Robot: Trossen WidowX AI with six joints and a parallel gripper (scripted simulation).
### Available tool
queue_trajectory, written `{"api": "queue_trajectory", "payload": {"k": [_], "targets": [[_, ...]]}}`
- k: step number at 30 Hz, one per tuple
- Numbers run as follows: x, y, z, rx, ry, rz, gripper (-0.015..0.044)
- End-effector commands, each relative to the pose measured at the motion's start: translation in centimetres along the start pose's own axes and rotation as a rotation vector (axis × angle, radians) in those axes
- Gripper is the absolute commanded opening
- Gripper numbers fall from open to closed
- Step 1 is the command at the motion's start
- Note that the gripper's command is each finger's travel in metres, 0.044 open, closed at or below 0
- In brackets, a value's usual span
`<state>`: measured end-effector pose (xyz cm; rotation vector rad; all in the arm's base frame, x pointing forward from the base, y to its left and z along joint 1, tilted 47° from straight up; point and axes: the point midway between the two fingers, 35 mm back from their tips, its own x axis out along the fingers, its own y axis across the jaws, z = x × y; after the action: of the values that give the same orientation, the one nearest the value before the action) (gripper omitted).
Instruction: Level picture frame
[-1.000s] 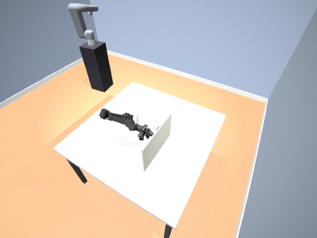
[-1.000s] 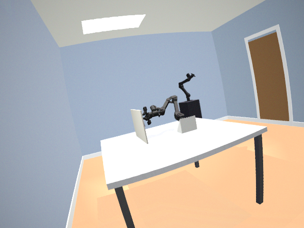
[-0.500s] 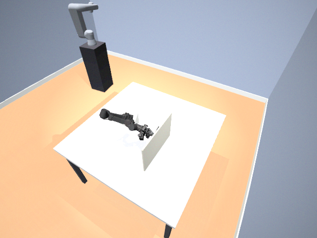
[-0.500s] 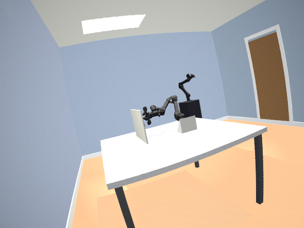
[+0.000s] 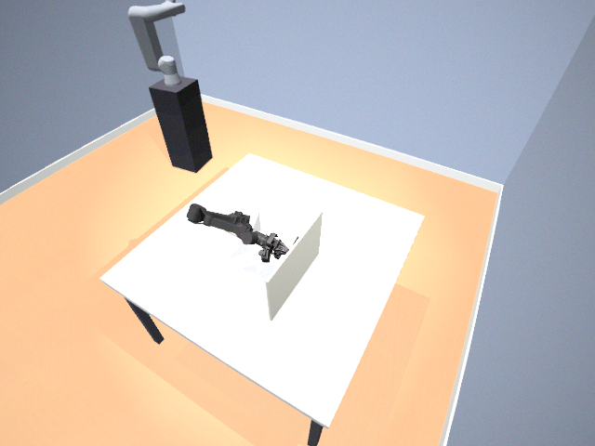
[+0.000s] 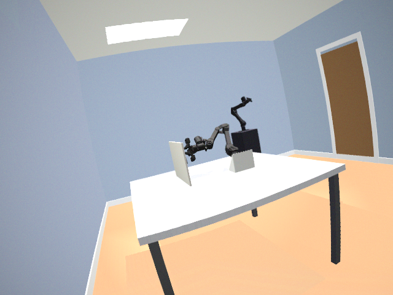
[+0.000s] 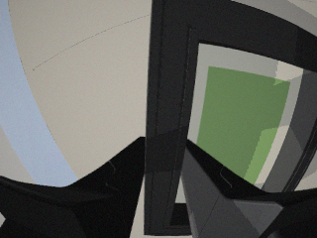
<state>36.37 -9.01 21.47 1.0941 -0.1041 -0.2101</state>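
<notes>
1. While the wrist view opens on a strip of blue (image 7: 20, 114) at far left, the pale upright panel (image 7: 89, 74) (image 5: 295, 266) (image 6: 180, 161) comes next, filling the space up to the picture frame.
2. Now the middle, and here's the action: the gripper (image 7: 162, 145) (image 5: 287, 250) (image 6: 187, 150) is clenched on the picture frame (image 7: 168, 99), one dark finger on each side of its near side rail.
3. Moving right, we get the frame's pale inner border and its green picture (image 7: 243, 109), with lighter patches across the right part. The frame is in front of the panel's face; whether it hangs level, I cannot tell from this angle (and the screw is out of sight, too).
4. Over to the exterior view: the panel is on the left, standing on the white table (image 6: 241, 196) (image 5: 216, 335), with the gripper right up by its face.
5. Further right, the arm (image 6: 226, 136) (image 5: 223, 223) bends up and over, then down to its base, partly behind a pale wedge-shaped block (image 6: 242, 161).
6. Beyond that, another arm (image 6: 237, 106) tops a dark pedestal (image 6: 245, 139) (image 5: 185, 124), and a brown door (image 6: 346, 101) closes out the right side.
</notes>
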Motion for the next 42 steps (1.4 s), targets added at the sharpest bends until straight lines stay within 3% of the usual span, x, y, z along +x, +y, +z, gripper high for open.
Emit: {"api": "queue_trajectory", "payload": {"k": [1,42], "targets": [[0.01,0.31,-0.44,-0.004,0.005,0.01,0.0],[0.01,-0.52,-0.6,-0.003,0.005,0.009,0.0]]}}
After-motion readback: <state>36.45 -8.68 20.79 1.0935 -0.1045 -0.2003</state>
